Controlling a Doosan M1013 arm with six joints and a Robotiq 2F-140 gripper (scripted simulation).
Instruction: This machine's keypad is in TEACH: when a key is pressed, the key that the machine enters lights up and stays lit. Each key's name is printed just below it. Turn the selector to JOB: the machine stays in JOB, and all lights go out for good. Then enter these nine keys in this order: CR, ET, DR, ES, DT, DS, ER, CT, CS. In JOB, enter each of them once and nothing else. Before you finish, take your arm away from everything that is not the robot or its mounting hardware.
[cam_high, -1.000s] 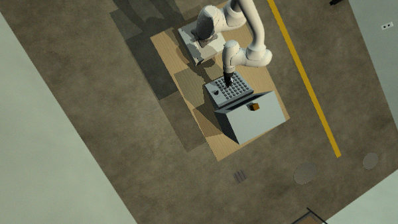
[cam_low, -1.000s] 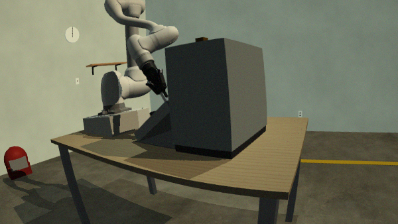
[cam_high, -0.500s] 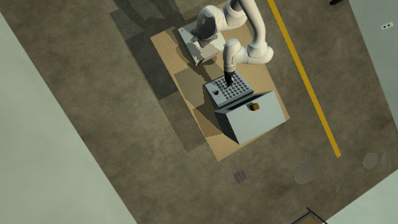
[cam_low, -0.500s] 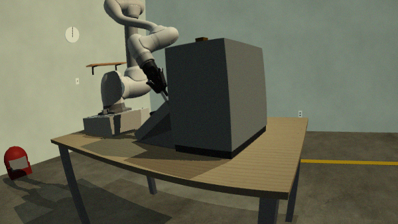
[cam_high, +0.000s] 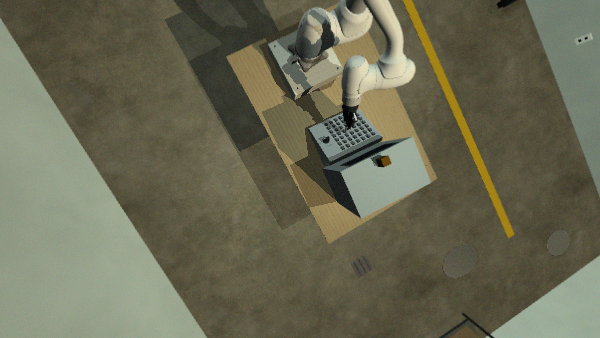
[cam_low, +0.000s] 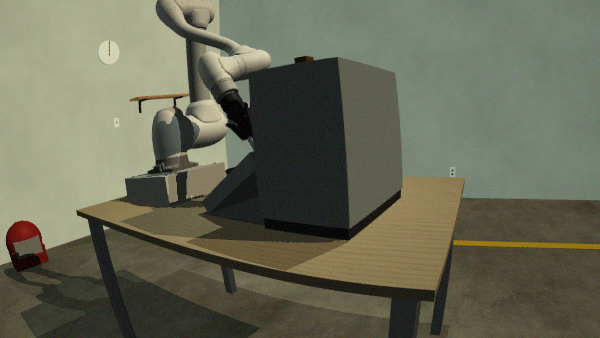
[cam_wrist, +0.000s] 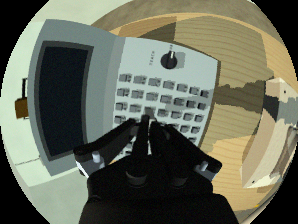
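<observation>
The machine (cam_high: 377, 177) is a grey box on the table with a sloped keypad (cam_high: 350, 134) in front. The keypad shows several rows of small grey keys, also in the wrist view (cam_wrist: 160, 103). No key looks lit. The key names are too small to read. A black round selector knob (cam_wrist: 169, 60) sits at the keypad's edge, also seen in the top view (cam_high: 325, 139). My gripper (cam_wrist: 147, 114) is shut and empty, with its fingertips pointing down onto the middle keys of a keypad row. In the top view my gripper (cam_high: 349, 121) is over the keypad's far side.
A dark screen (cam_wrist: 61, 96) sits on the machine's front above the keypad. A small orange block (cam_high: 383, 161) lies on top of the machine. The robot base (cam_high: 305, 67) stands on a grey plinth at the table's far end. The machine hides the keypad in the side view.
</observation>
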